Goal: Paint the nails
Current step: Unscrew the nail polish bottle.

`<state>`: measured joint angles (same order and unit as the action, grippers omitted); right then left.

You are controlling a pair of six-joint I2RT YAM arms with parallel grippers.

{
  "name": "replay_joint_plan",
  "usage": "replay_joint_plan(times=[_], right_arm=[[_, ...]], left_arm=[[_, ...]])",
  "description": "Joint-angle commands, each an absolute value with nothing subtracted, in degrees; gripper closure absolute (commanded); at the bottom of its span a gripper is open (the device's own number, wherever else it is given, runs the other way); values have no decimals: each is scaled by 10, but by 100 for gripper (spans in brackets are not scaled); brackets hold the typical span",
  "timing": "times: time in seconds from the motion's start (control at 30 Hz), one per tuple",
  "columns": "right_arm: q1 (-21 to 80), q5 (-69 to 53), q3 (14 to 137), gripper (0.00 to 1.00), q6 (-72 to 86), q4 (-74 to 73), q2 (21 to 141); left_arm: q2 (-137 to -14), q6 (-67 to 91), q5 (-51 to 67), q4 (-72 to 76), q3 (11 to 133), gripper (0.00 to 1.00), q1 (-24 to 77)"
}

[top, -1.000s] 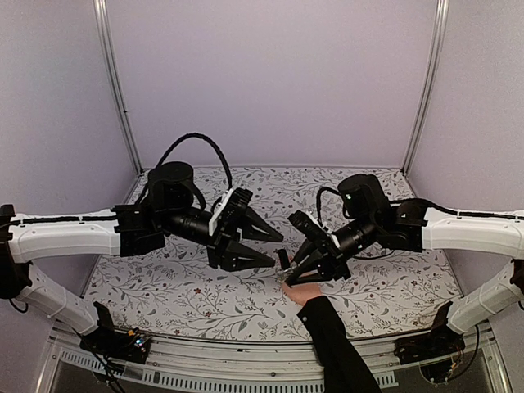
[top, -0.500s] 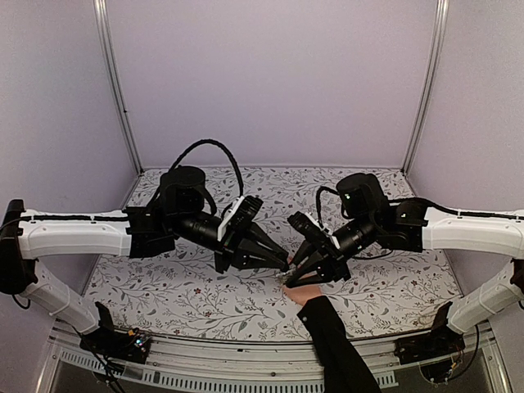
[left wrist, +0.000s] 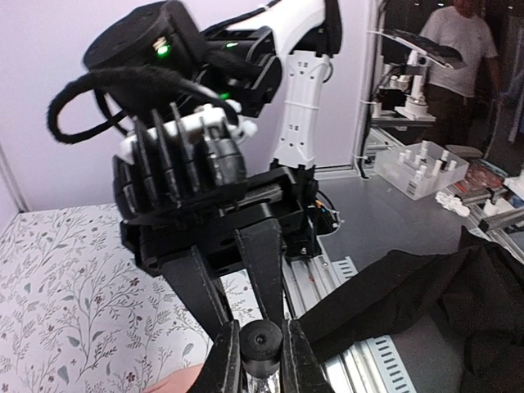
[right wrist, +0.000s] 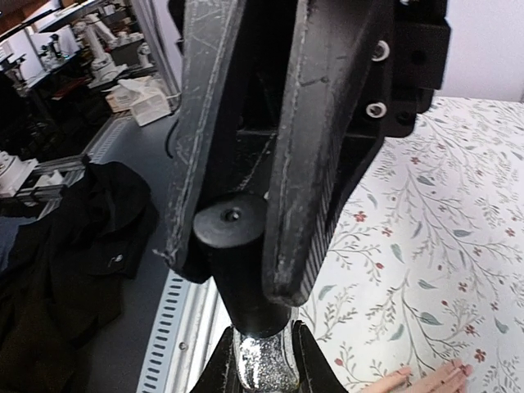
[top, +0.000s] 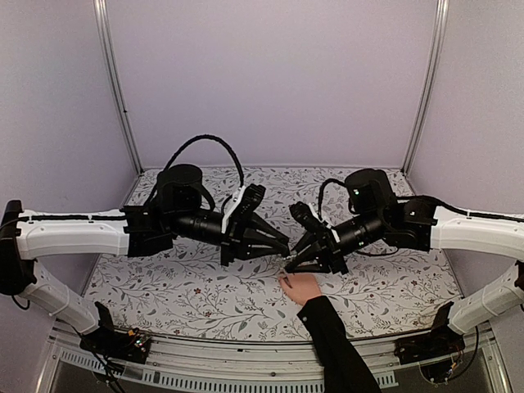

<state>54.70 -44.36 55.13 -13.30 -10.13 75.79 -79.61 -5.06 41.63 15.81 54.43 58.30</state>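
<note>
The two arms are meeting in the middle, above the flowery tabletop (top: 164, 286). The right gripper (right wrist: 264, 366) is squeezing tight on a little sparkly bottle (right wrist: 260, 348) and holding it by its glass part. The left gripper (left wrist: 262, 368) is closing tight on the bottle's black cap (right wrist: 231, 223), one finger on each side. So both grippers are holding the same bottle, one at each end.

A person's hand (top: 303, 288) in a black sleeve (top: 332, 344) is lying flat on the tabletop, just below the bottle. It is reaching in from the near edge, and its fingers are pointing to where the two grippers are meeting. The nails (top: 285, 281) are at the ends of those fingers, right under the grippers. They are looking too tiny to see well, so I cannot tell if any paint is on them.
</note>
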Motion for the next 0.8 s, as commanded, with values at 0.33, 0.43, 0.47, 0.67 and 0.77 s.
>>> replay_joint_plan(times=[0.33, 0.43, 0.47, 0.67, 0.77], right_arm=[[550, -118, 567, 100, -70, -5, 756], [550, -78, 569, 100, -66, 16, 759], [550, -68, 569, 100, -65, 19, 760], [550, -35, 574, 100, -65, 25, 777], [550, -23, 574, 100, -64, 30, 782]], left_arm=[[-817, 36, 144, 258, 542, 100, 597], [-829, 55, 93, 262, 548, 100, 598], [-833, 62, 80, 261, 552, 100, 600], [-861, 95, -14, 251, 575, 100, 622], [-881, 121, -66, 215, 599, 100, 626]])
